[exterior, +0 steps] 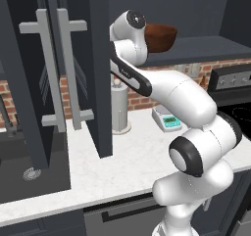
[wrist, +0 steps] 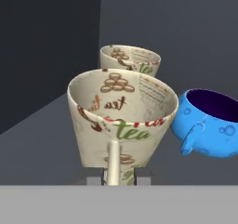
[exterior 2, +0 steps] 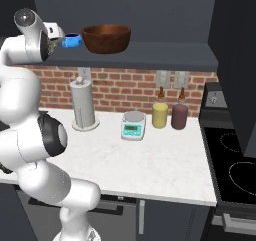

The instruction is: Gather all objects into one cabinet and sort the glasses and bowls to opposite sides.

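The near cup [wrist: 122, 121], cream with brown "tea" printing, stands upright on the dark shelf [exterior 2: 165, 52] inside the cabinet [exterior: 93, 68]. Its handle points toward the claw [wrist: 118, 179]. The two small dark tips stand on either side of this handle at the bottom of the hand view, but I cannot tell if they press it or have already let it go. A second cup [wrist: 130, 59] of the same print stands just behind the first one, farther in. The small blue mug [wrist: 207, 123] is just to the right of the near cup, tilted a little, very near or touching it. In the right base view the blue mug [exterior 2: 72, 40] sits beside the big wooden bowl [exterior 2: 106, 38], which is farther right on the same shelf.

I judge that the step in hand is the placing of the cup on the left side of the shelf, with the bowl to the right. The next move, I think, asks for fully opened jaws and a straight retreat along the handle, without pushing the cup into the blue mug.

Below, on the table [exterior 2: 150, 160], stand a paper towel roll [exterior 2: 83, 105], a kitchen scale [exterior 2: 133, 125] and two jars [exterior 2: 170, 115].
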Motion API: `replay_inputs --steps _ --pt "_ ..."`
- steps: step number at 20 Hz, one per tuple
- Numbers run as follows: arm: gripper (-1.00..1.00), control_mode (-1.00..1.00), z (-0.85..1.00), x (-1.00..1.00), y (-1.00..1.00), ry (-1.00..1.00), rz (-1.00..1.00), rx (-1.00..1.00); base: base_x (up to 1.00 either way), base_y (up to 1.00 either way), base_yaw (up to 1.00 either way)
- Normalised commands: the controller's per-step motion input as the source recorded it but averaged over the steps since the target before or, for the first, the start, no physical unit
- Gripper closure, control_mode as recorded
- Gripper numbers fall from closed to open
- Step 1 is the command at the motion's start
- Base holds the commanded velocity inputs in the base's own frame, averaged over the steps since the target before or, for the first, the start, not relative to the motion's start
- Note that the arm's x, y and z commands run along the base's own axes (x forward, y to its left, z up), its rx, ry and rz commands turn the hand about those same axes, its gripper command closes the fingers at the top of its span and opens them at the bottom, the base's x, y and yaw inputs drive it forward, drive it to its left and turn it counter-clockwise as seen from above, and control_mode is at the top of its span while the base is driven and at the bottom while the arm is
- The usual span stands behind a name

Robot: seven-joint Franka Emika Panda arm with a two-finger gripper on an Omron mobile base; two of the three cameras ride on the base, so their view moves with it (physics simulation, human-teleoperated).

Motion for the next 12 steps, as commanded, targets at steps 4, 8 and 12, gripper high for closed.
replay_inputs --steps 4,8,12 --pt "-1.0 -1.0 0.0 0.0 0.0 0.0 0.0 0.0 0.0 0.0 0.0" --pt "-1.0 -1.0 0.0 0.0 0.0 0.0 0.0 0.0 0.0 0.0 0.0" --pt "-1.0 -1.0 0.0 -0.16 0.0 0.0 0.0 0.0 0.0 0.0 0.0"
